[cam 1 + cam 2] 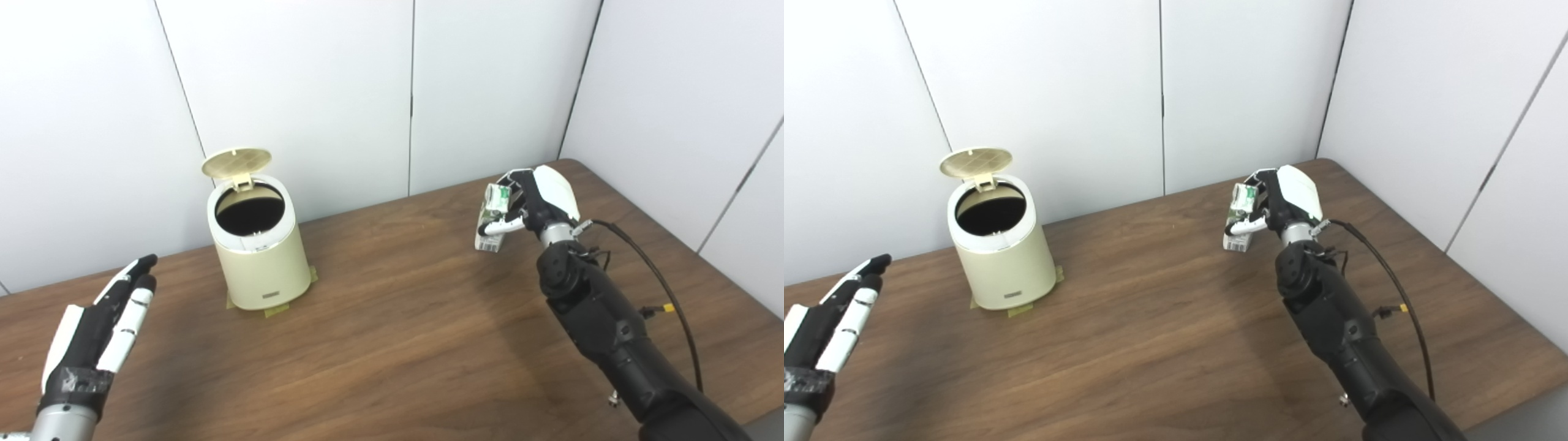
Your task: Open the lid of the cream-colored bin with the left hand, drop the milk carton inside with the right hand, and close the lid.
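The cream-colored bin [263, 263] stands on the wooden table at the back left. Its round lid [237, 162] is tipped up behind the dark opening [250, 211]. My left hand [101, 334] is open and empty, fingers straight, at the table's front left, apart from the bin. My right hand [539, 202] is shut on the white and green milk carton [493, 220] at the back right. The carton's base is at or just above the tabletop; I cannot tell which. The same scene shows in the right eye view, with the bin [1001, 257] and the carton [1238, 223].
White wall panels close off the back and right sides of the wooden table [392, 318]. Tape patches [275, 309] lie under the bin's base. A black cable [661, 288] loops off my right forearm.
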`<state>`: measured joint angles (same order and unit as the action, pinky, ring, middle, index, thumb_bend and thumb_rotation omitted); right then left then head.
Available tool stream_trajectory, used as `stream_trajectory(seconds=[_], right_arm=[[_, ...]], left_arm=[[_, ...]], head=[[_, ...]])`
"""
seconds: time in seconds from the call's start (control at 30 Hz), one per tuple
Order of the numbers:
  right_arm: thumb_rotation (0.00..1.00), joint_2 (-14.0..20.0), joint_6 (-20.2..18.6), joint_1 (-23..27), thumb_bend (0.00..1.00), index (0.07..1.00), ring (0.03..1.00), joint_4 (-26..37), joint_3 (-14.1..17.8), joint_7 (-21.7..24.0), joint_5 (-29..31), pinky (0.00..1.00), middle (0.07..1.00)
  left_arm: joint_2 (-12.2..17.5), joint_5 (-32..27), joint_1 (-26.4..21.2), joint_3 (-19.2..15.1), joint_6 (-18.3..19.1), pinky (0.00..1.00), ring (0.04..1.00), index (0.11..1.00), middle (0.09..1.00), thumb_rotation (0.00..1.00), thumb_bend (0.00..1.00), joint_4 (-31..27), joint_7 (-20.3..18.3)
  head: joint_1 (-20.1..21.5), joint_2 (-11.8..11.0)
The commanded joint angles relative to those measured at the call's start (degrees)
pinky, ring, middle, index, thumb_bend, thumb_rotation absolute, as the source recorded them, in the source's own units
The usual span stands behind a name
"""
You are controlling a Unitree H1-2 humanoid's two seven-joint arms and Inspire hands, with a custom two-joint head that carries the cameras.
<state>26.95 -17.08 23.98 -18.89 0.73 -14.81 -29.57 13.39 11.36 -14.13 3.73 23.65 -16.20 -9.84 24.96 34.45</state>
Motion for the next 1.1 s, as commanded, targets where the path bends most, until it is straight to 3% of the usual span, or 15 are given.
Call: stream_trajectory(seconds=[0.0,0.13,0.27,0.5,0.6,0.77,0.9,1.07], right_arm=[[0.00,1.10,1.58,2.15,0.51,0.515,0.390,2.45,1.54,-2.44,-0.26,0.35,0.521],[0.00,-0.24,-0.22,0.84,0.51,0.524,0.375,10.26,1.59,-2.05,-1.66,0.32,0.507],[0.00,-0.63,3.94,-0.91,0.52,0.508,0.384,19.62,-0.71,-1.61,-4.00,0.36,0.514],[0.00,-4.16,4.49,-0.38,0.52,0.492,0.387,31.93,-5.34,1.73,-8.66,0.37,0.518],[0.00,-5.20,5.99,-0.32,0.52,0.490,0.393,33.84,-6.20,2.70,-9.37,0.38,0.522],[0.00,-7.87,7.79,0.95,0.52,0.496,0.392,36.04,-7.63,4.85,-10.31,0.37,0.521],[0.00,-11.29,10.33,2.99,0.52,0.497,0.397,34.60,-8.45,4.81,-9.06,0.38,0.519],[0.00,-15.53,10.72,6.13,0.52,0.500,0.388,32.79,-9.84,4.99,-10.40,0.41,0.506]], left_arm=[[0.87,0.10,-1.68,0.13,-2.63,0.98,0.985,0.920,0.963,0.88,0.42,-1.24,-0.16],[1.03,0.31,-1.35,0.36,-3.09,0.98,0.979,0.916,0.955,0.88,0.42,-1.27,0.10],[0.84,0.26,-0.83,0.49,-3.47,0.96,0.969,0.914,0.948,0.87,0.40,-1.73,0.24],[-0.26,2.27,0.29,1.74,-4.54,0.93,0.951,0.908,0.948,0.86,0.46,-0.86,1.60],[-0.72,3.64,0.97,2.58,-4.93,0.91,0.943,0.909,0.946,0.88,0.49,-0.64,2.08],[-2.15,5.37,1.70,3.51,-5.00,0.92,0.963,0.925,0.968,0.89,0.51,0.24,2.77],[-3.06,6.80,2.15,3.90,-5.15,0.94,0.979,0.935,0.978,0.93,0.53,0.83,3.38],[-3.75,7.83,2.65,4.44,-5.72,0.95,0.984,0.941,0.981,0.97,0.52,1.04,4.07]], head=[[-0.12,0.09],[-1.36,0.14],[-4.35,-0.11],[-10.70,-0.99],[-12.72,-1.16],[-19.50,-1.20],[-21.91,-1.37],[-24.48,-1.74]])
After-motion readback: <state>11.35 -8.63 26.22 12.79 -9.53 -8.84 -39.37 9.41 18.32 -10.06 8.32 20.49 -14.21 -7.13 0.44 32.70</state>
